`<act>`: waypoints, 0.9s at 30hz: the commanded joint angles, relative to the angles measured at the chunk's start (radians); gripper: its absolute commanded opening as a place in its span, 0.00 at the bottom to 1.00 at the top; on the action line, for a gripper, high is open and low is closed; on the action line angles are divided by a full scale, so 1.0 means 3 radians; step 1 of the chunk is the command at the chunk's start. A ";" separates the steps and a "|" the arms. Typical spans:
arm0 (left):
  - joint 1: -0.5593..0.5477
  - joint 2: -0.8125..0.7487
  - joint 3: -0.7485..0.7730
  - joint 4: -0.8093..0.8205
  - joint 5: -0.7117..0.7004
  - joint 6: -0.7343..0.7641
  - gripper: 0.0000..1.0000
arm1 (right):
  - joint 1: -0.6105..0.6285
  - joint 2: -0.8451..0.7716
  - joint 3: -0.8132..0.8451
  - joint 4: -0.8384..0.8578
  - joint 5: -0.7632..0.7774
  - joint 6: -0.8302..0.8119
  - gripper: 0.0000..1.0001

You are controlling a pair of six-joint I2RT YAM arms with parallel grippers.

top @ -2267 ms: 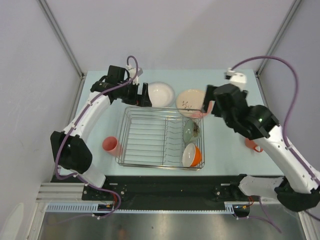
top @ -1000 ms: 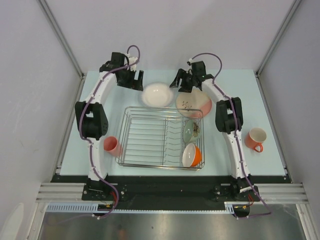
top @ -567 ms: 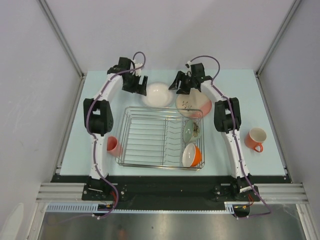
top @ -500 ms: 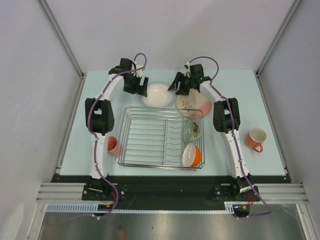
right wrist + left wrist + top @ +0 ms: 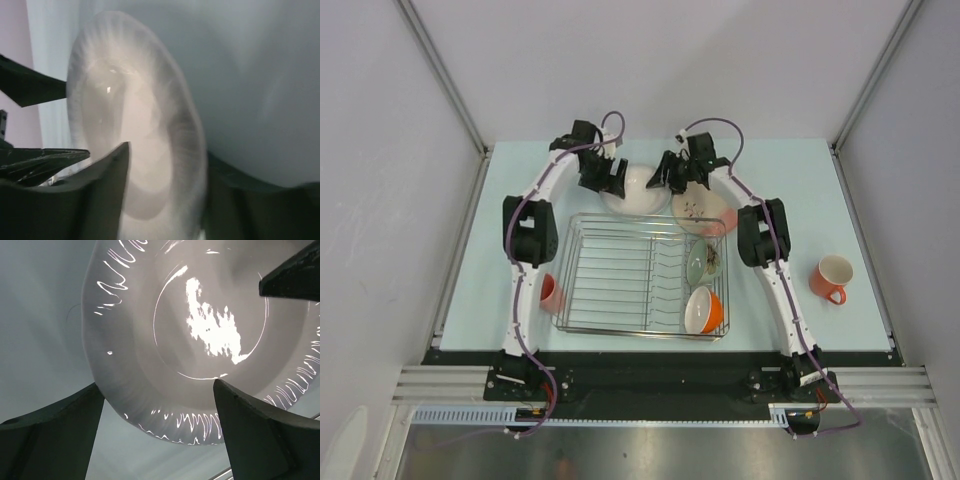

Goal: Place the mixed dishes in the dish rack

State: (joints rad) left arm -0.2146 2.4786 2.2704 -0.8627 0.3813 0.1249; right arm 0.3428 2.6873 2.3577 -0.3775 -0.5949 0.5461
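Pale blue-green worktop (image 5: 520,200) carries the dish rack (image 5: 610,275) at its middle. The white plate (image 5: 638,190) lies flat just beyond the rack's far side, near the worktop's far edge and close beside the patterned plate (image 5: 708,208). The left gripper (image 5: 612,178) stands wide open at the white plate's left rim. The right gripper (image 5: 664,180) straddles the right rim, one finger inside and one outside; whether it pinches yet I cannot tell. The lift should go best with the rim seated deep between the pads and squeezed firmly before rising, since the glaze looks slippery.
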 commanded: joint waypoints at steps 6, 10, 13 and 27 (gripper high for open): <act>-0.0220 0.0093 0.0240 0.0074 0.0411 0.0013 0.93 | 0.0029 0.0134 0.0123 -0.0066 -0.0165 0.0056 0.00; -0.0215 -0.0029 0.0225 -0.0003 0.0330 0.0028 0.93 | -0.0012 0.0022 0.0072 -0.0041 -0.0159 0.0021 0.00; -0.0200 -0.0244 0.0199 -0.0079 0.0304 0.0013 0.94 | -0.0058 -0.0178 -0.0036 0.0107 -0.0124 0.0010 0.00; -0.0093 -0.1843 0.0112 -0.0770 0.0820 -0.0304 1.00 | -0.0079 -0.0858 0.0061 -0.0081 0.0352 -0.0848 0.00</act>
State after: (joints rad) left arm -0.2588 2.1170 2.2688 -1.0306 0.5331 0.0753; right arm 0.3149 2.6045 2.3444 -0.4358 -0.5255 0.3794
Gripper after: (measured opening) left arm 0.996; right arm 0.178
